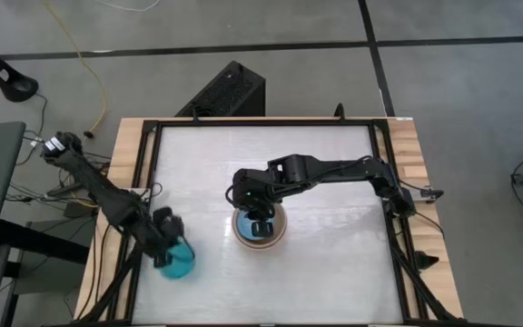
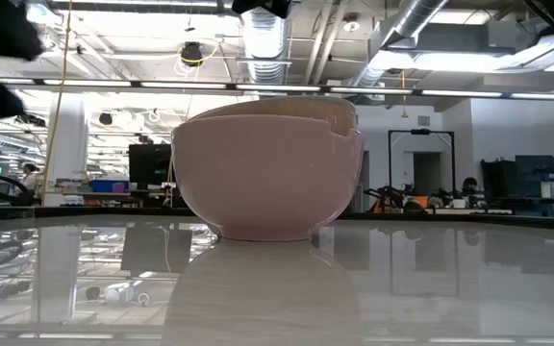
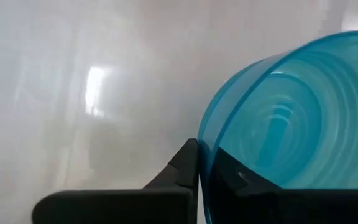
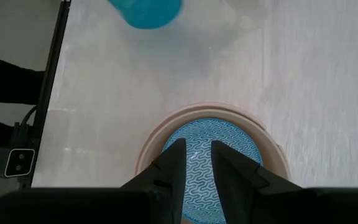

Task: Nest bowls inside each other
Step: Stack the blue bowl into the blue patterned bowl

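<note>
Left end effector clamps the teal bowl's rim near the desk's left edge; right end effector, narrowly parted, hovers over the stacked bowls mid-desk.

Right gripper with two dark fingers slightly parted, directly above a stack of nested bowls, pale pink outer rim, light-blue wave-patterned bowl inside, teal bowl farther off held above the white table.
</note>
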Robot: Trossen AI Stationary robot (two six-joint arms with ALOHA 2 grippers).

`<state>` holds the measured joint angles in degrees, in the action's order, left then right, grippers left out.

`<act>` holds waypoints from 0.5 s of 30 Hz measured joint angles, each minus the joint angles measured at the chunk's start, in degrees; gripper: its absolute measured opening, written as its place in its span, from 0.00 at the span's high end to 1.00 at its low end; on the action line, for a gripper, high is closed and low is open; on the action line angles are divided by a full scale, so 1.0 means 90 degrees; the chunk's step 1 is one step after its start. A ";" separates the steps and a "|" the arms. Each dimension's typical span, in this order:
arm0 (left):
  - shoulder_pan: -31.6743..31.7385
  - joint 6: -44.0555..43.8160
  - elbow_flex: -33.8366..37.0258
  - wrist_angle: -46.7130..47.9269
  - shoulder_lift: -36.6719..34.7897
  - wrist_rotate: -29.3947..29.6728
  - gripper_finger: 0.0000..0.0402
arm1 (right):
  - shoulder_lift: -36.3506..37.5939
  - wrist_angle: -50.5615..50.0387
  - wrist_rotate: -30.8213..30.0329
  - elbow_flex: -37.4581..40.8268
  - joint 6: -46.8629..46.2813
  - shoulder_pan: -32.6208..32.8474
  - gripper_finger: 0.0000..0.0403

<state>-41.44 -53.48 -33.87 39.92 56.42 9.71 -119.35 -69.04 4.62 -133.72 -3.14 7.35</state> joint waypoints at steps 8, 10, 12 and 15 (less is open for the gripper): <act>0.1293 -0.1645 -0.0002 0.0794 -0.2060 0.2696 1.00 | 0.0000 0.0274 -0.0177 -0.0001 -0.1021 -0.0329 0.72; 0.1585 -0.1869 -0.0002 0.0793 -0.2328 0.3292 1.00 | 0.0000 0.0497 -0.0464 -0.0001 -0.1465 -0.0453 0.72; 0.1894 -0.2036 -0.0002 0.0776 -0.2452 0.3779 1.00 | 0.0000 0.0854 -0.0777 -0.0001 -0.1917 -0.0585 0.72; 0.2366 -0.2129 -0.0002 0.0772 -0.2421 0.4204 1.00 | 0.0000 0.1442 -0.1088 -0.0001 -0.2262 -0.0799 0.72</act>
<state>-20.15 -72.63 -33.89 46.87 34.63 47.55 -119.35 -56.06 -5.17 -133.73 -23.51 0.17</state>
